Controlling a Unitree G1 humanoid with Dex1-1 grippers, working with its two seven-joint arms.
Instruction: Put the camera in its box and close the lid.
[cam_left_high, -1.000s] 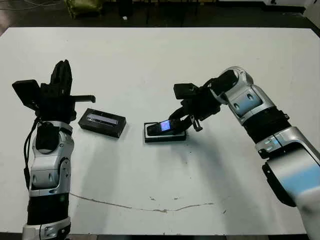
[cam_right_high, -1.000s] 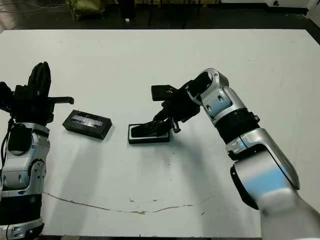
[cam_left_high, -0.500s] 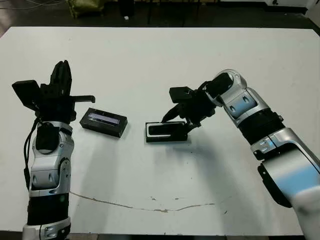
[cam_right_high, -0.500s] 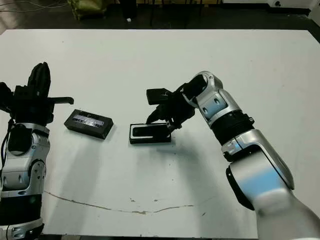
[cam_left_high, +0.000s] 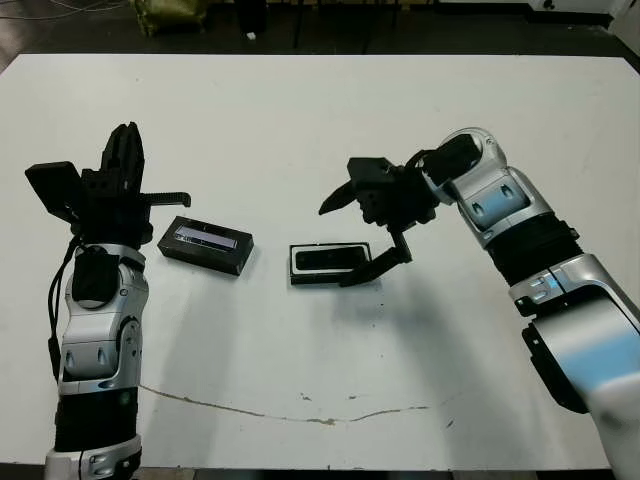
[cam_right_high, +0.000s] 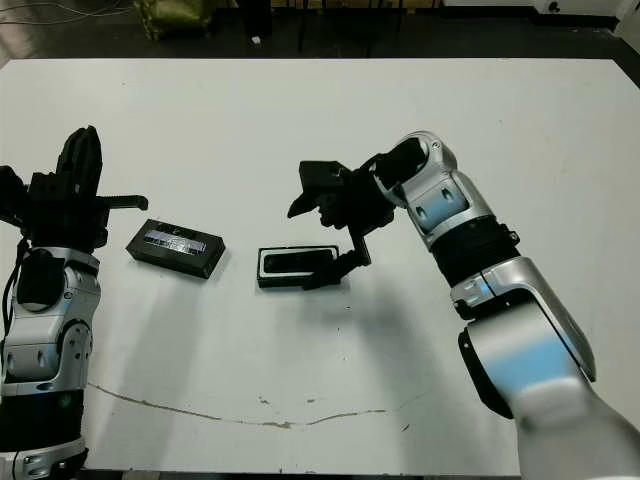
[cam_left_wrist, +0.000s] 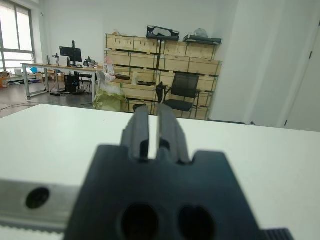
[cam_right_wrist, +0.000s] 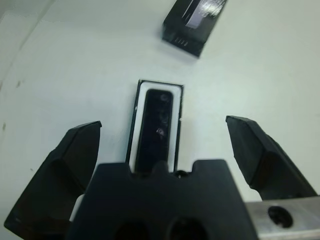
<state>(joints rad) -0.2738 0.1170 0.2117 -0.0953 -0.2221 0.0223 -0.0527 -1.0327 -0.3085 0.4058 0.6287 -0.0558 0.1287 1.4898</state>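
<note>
While the right gripper (cam_right_wrist: 162, 145) is being held spread wide and empty just above it, the camera (cam_right_wrist: 155, 130) is lying in the box (cam_left_high: 331, 264). The lid (cam_left_high: 205, 245), just beside, is judged next. The left gripper (cam_left_wrist: 150, 131), pressed shut, is raised over the white table (cam_left_high: 330, 130); shelving is seen beyond.

Table (cam_left_high: 300, 120): carries three items, all in its middle band, well clear of every edge.
Box (cam_left_high: 331, 264): near the table's centre, long side parallel to the near edge.
Camera (cam_left_high: 330, 259): lies flat inside the box.
Lid (cam_left_high: 205, 244): left of the box, just apart from it, slightly skewed.
Right gripper (cam_left_high: 356, 236): above the box's right end, fingers spread wide.
Left gripper (cam_left_high: 124, 160): raised over the table's left side, left of and behind the lid.
</note>
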